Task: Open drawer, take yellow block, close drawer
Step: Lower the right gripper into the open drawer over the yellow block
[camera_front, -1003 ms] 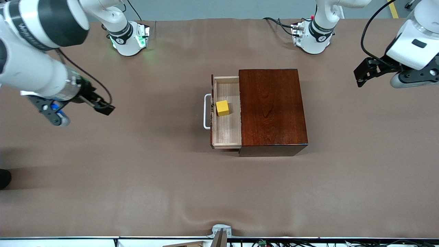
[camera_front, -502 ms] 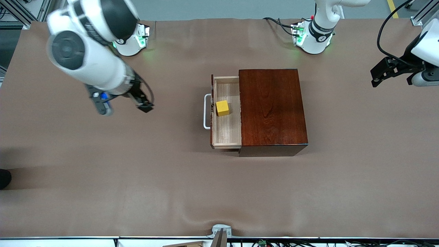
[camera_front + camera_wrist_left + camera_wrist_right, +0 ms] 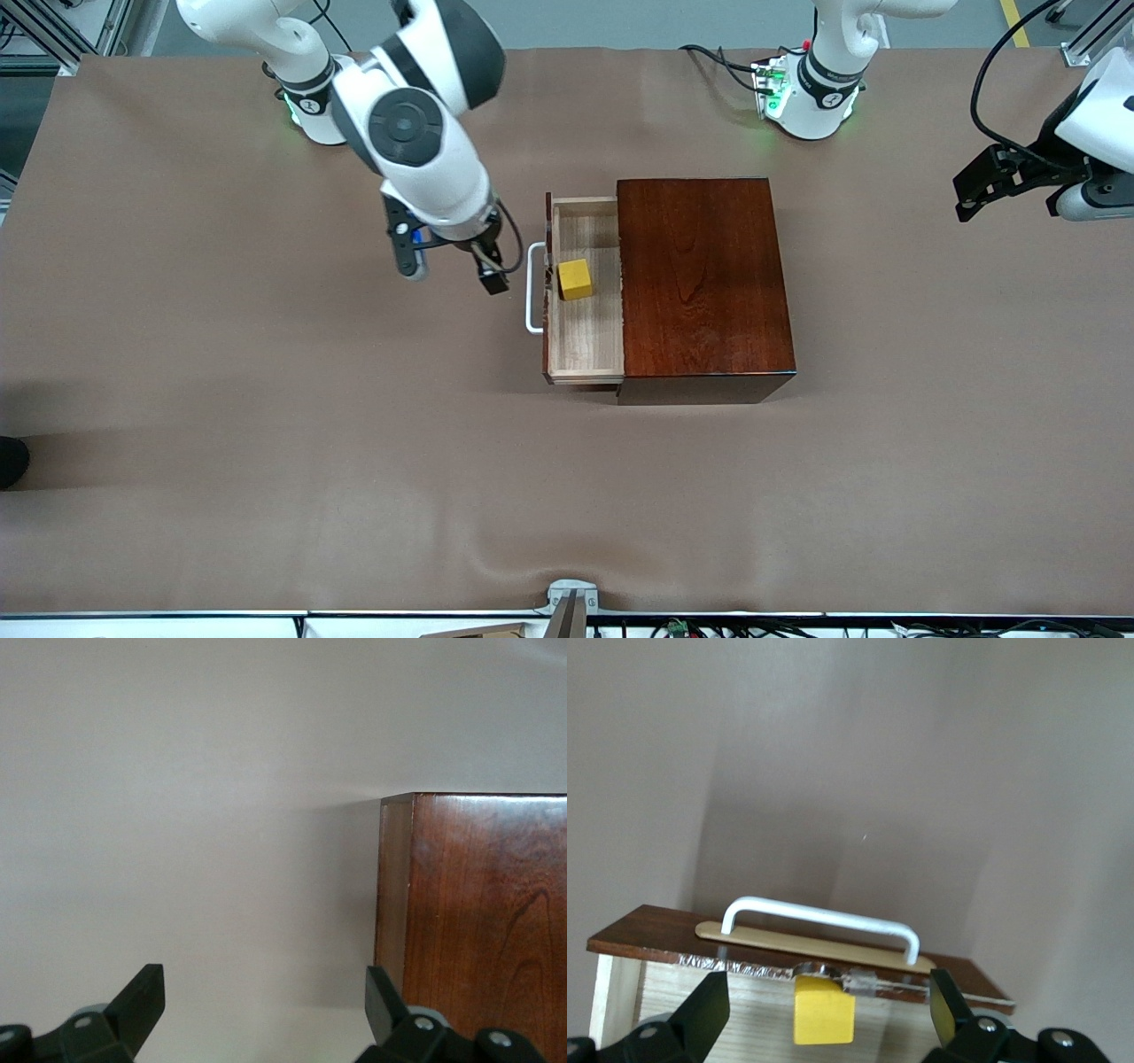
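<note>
The drawer (image 3: 585, 341) stands pulled out of the dark reddish-brown box (image 3: 700, 275) toward the right arm's end of the table. Its white loop handle (image 3: 530, 297) faces that end. The yellow block (image 3: 575, 279) lies in the drawer against its front wall. My right gripper (image 3: 489, 276) hangs open over the table just beside the handle, holding nothing. In the right wrist view the handle (image 3: 819, 921) and block (image 3: 824, 1017) show between the spread fingers of the gripper (image 3: 830, 999). My left gripper (image 3: 982, 188) waits open off the box's end; in its own view this gripper (image 3: 263, 1003) holds nothing.
The box (image 3: 478, 921) sits mid-table on the brown cloth (image 3: 266, 425). The arm bases (image 3: 319, 106) (image 3: 811, 97) stand along the table edge farthest from the front camera. A small metal bracket (image 3: 571, 595) sits at the nearest edge.
My right arm has swung from the right arm's end of the table toward the box, bringing its open gripper close to the drawer handle. The left gripper has drawn slightly farther from the box.
</note>
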`<state>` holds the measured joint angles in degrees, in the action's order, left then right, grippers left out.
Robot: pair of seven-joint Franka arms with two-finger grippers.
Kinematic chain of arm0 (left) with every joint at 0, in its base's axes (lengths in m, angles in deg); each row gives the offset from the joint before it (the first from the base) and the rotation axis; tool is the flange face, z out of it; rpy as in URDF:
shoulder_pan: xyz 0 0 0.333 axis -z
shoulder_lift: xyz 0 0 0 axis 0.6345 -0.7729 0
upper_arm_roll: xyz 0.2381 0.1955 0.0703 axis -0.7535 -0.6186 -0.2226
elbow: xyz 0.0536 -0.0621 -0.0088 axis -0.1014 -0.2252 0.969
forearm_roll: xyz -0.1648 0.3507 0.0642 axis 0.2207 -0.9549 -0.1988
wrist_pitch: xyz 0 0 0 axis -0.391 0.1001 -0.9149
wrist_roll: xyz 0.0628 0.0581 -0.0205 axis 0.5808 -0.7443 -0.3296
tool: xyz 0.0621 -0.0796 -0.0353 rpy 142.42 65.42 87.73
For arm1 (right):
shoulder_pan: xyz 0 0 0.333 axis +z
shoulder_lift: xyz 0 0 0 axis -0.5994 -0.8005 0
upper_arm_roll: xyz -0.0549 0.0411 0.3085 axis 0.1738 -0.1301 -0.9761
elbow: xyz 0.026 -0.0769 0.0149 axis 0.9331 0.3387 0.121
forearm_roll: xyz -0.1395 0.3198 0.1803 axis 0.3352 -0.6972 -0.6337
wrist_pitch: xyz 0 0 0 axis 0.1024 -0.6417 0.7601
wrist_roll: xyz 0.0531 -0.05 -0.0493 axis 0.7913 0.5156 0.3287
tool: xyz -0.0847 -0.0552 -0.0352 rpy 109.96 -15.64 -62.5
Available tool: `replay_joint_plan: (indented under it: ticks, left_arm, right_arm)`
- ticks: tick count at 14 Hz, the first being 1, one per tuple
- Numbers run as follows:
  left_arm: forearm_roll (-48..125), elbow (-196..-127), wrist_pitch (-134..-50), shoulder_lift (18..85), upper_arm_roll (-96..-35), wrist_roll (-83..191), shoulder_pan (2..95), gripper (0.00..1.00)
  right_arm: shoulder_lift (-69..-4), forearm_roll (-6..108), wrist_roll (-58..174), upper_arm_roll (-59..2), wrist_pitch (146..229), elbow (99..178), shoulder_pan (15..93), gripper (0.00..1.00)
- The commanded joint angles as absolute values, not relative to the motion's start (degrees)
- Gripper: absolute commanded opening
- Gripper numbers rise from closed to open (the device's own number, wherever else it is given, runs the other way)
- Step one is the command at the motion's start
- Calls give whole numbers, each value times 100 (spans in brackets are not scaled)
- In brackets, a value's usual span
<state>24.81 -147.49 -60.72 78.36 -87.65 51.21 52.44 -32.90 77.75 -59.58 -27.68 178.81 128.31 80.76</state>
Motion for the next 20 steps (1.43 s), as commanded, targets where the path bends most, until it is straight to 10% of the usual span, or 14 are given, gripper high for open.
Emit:
replay_joint_plan:
  ticks: [1,20]
  left_arm:
    - [2530,-14854,-6027,8004,-8740,5196,5195,100]
    - [2548,-14828,-5833,8057,-8010,5732,4228,100]
  right_arm:
    - [-3512,7687,-6477,-2692,18347,12793,8357,100]
    - [-4523,7687,-7093,-2692,19377,12766,9061,100]
